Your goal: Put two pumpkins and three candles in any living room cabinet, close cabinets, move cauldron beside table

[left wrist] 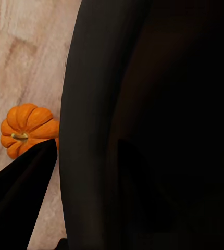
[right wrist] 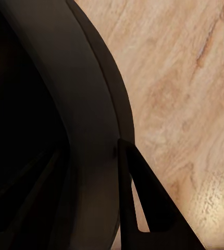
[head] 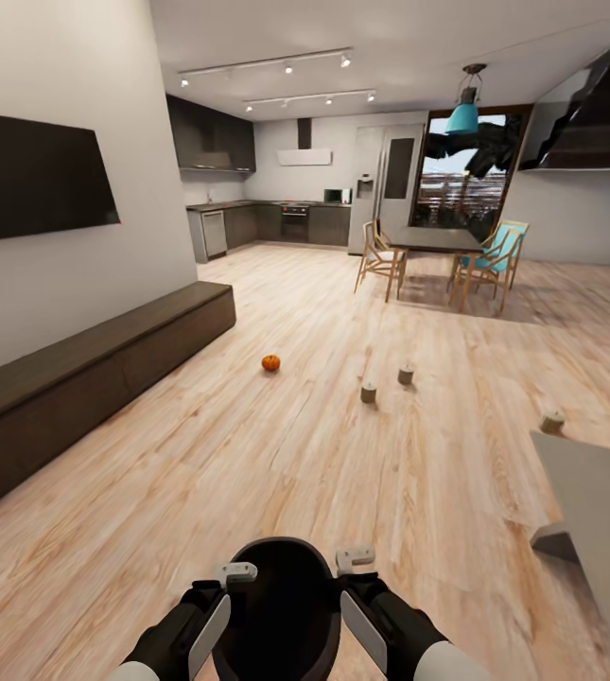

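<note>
Now we carry the cauldron (head: 281, 605) with both fingers clamped on its rim, next heading to the right desk (head: 598, 492).

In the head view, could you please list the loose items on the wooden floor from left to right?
Pumpkin → first candle → second candle → third candle, beside the grey table.

Plank floor (head: 276, 454) carries pumpkin (head: 270, 362); three candles (head: 369, 392); cabinet (head: 78, 378)
</note>
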{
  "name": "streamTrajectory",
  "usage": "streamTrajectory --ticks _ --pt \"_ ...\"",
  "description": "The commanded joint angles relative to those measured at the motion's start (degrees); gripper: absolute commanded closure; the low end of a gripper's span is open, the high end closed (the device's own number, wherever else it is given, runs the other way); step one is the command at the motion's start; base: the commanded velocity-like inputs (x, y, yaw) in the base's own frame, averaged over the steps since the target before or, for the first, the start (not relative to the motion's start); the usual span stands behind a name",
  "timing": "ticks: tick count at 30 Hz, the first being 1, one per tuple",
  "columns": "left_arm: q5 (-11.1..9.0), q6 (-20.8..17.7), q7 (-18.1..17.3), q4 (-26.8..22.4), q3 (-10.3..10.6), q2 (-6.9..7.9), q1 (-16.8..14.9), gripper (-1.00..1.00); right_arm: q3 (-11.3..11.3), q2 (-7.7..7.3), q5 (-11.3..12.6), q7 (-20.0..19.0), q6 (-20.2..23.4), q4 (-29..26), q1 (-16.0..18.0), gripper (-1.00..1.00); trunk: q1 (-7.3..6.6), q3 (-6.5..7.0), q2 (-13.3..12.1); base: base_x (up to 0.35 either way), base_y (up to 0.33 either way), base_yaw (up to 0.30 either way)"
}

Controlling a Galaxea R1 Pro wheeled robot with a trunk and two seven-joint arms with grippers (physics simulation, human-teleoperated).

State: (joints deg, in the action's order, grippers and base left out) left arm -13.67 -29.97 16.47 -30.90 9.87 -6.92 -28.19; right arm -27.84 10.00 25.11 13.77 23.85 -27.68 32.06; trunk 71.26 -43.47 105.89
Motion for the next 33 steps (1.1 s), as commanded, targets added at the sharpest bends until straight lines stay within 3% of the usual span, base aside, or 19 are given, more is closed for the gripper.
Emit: streamTrajectory --ticks 1,15,33 --pt "-0.21 -0.44 0.67 -0.04 0.5 0.14 -0.02 1.0 -0.9 0.0 0.77 0.49 0.05 -0.09 0.1 1.0 -0.02 -0.05 0.03 -0.127 0.116 -0.275" --pt "-0.21 -0.44 0.67 -0.04 0.5 0.15 -0.02 1.0 -0.9 0.0 0.77 0.38 -0.04 -0.09 0.1 1.0 -0.02 -0.05 0.03 -0.141 0.125 -0.276" --pt "-0.21 -0.44 0.67 -0.04 0.5 0.15 -0.02 1.0 -0.9 0.0 0.73 0.38 -0.04 -0.09 0.09 1.0 -0.02 -0.05 0.03 -0.195 0.219 -0.239"
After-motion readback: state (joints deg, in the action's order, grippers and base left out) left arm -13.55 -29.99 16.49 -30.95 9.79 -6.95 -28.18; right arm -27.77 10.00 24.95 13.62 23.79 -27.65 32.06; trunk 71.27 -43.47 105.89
